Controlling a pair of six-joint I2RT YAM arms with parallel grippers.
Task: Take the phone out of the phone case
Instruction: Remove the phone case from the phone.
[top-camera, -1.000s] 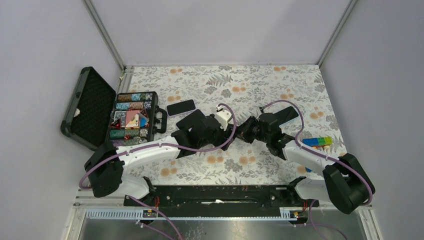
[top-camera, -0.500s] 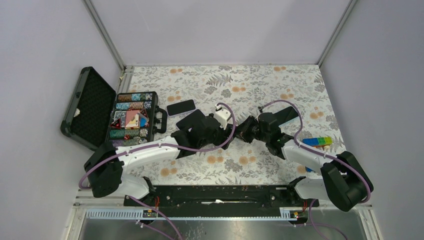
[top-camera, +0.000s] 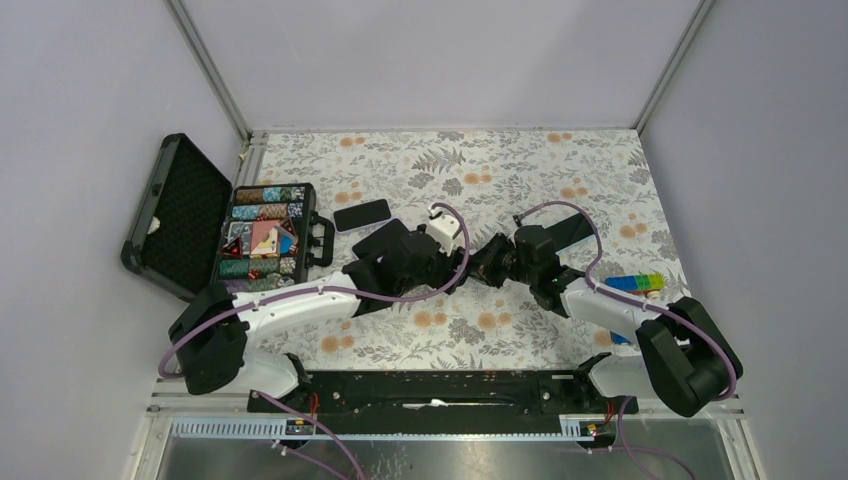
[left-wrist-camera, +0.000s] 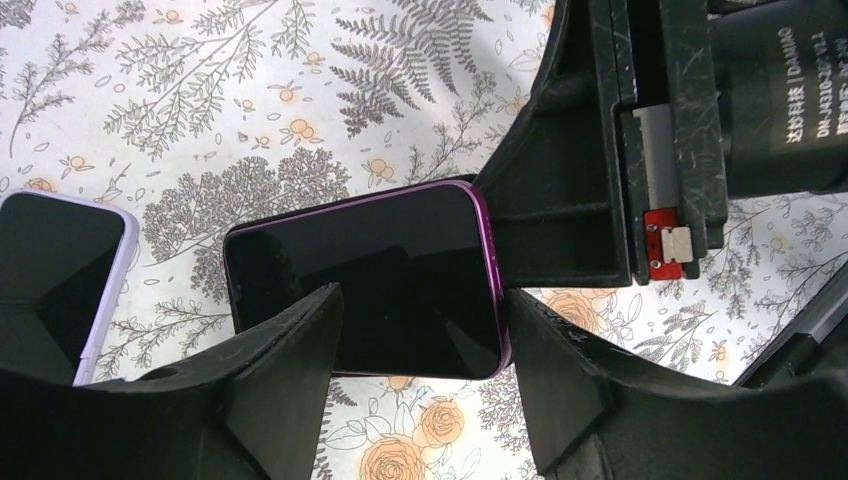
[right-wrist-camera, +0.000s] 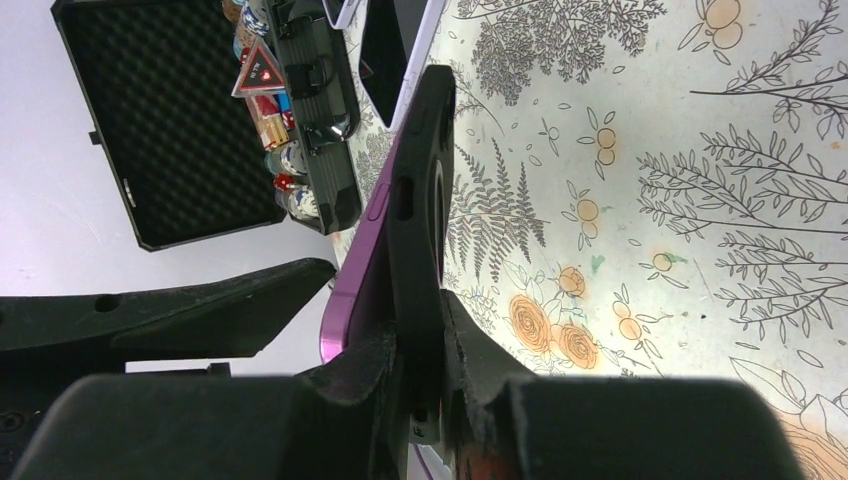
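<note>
Black fingers of the right end effector are pressed together on one short end of the phone and seem to hold it a little above the desk, near its middle. In the right wrist view a purple edge with a side button lies against a thicker black layer. I judge this black layer to be the phone case, but I cannot be sure.

The left end effector has its fingers apart, both on the screen side of the phone, near the held end. Whether they touch it I cannot tell. So the phone sits only partly in its case, between the two arms.

Further left, a second phone with a pale rim lies flat on the desk. Beyond it stands an open black box of tokens. Coloured blocks lie at the right.

The step in hand seems to be the second grasp, with the phone already tilted partly out of the case. The next move probably calls for the left fingers to close on one layer only and peel it away while the right side holds firm. If they squeeze both layers together, nothing will come apart.
</note>
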